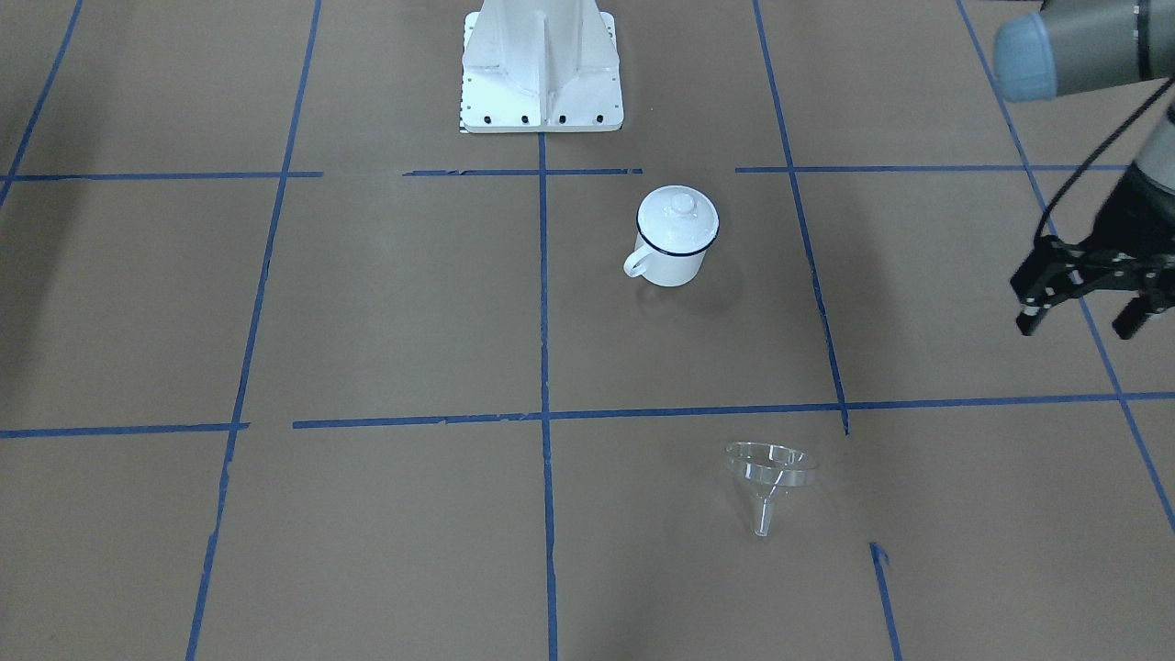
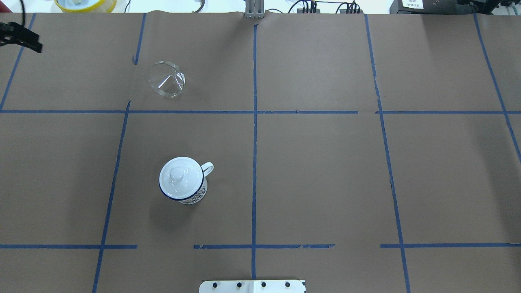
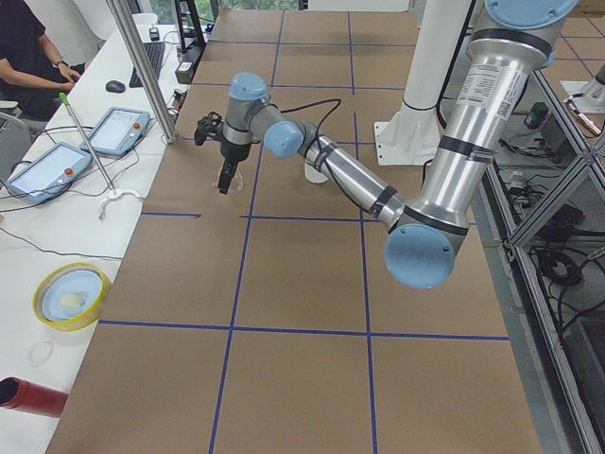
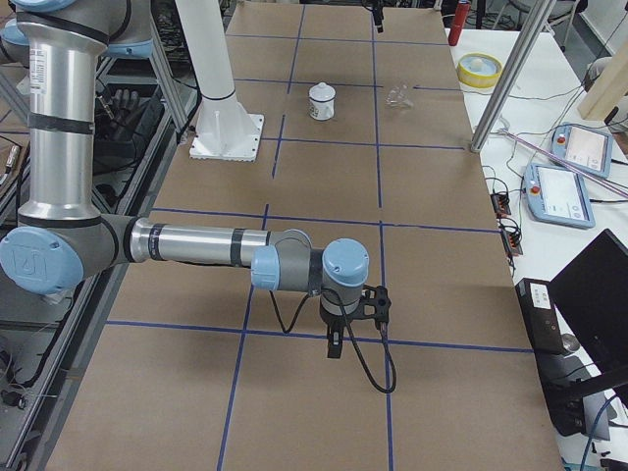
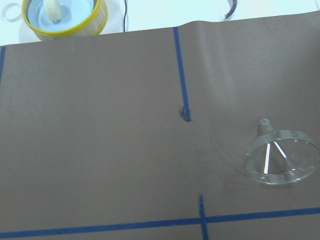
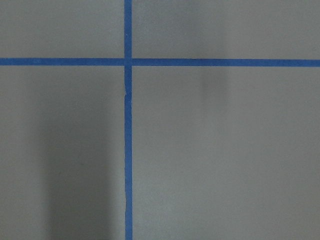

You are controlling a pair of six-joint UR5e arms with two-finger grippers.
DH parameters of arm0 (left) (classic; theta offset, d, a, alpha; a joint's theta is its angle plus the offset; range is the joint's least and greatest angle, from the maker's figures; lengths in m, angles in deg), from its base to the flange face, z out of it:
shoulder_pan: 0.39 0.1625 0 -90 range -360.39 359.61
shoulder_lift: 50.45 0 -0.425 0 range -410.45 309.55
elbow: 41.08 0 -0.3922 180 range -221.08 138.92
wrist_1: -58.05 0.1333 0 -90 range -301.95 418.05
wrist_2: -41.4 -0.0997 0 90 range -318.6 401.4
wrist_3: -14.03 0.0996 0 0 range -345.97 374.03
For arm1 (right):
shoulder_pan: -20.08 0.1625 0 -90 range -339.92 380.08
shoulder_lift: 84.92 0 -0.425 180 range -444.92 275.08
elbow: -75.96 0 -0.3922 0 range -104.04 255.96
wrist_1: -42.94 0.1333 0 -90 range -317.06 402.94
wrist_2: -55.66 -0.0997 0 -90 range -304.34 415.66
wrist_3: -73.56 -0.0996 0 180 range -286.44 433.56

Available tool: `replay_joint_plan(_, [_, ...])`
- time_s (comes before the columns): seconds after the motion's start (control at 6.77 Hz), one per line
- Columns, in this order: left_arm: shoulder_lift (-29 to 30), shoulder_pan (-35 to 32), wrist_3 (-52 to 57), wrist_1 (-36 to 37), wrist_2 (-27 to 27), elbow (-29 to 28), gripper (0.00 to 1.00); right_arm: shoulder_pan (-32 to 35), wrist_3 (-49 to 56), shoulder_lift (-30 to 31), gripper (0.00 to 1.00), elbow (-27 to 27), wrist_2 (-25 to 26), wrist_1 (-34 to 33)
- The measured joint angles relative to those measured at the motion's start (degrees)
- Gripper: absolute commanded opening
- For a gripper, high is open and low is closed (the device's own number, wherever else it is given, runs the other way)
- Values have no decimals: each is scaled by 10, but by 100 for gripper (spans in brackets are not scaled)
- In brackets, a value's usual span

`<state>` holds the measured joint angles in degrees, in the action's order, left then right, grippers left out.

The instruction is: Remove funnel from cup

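Note:
The clear funnel lies on its side on the brown paper, well apart from the cup; it also shows in the overhead view and the left wrist view. The white mug with a dark blue rim stands upright, and a white knobbed lid sits on it. My left gripper hangs open and empty above the table, off to the side of the funnel. My right gripper shows only in the exterior right view, far from both things. It is open.
The white robot base stands behind the mug. A yellow-rimmed bowl sits just off the paper's far edge. Tablets and a person are at the side table. Blue tape lines cross the paper.

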<state>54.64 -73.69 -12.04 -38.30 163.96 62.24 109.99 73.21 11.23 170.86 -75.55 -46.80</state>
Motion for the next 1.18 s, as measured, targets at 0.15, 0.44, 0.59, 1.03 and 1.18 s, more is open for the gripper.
replay_joint_plan(0.15, [-15, -47, 68, -2, 30, -33, 100, 0, 0, 0, 100, 0, 0, 0])
replay_joint_plan(0.44, [-48, -117, 184, 8, 63, -94, 100, 0, 0, 0, 100, 0, 0, 0])
replay_joint_plan(0.59, [-84, -137, 234, 8, 76, -109, 100, 0, 0, 0, 100, 0, 0, 0])
replay_joint_plan(1.03, [-166, -162, 277, 11, 131, -112, 100, 0, 0, 0, 100, 0, 0, 0])
replay_joint_plan(1.18, [-173, -164, 278, 11, 132, -112, 100, 0, 0, 0, 100, 0, 0, 0])
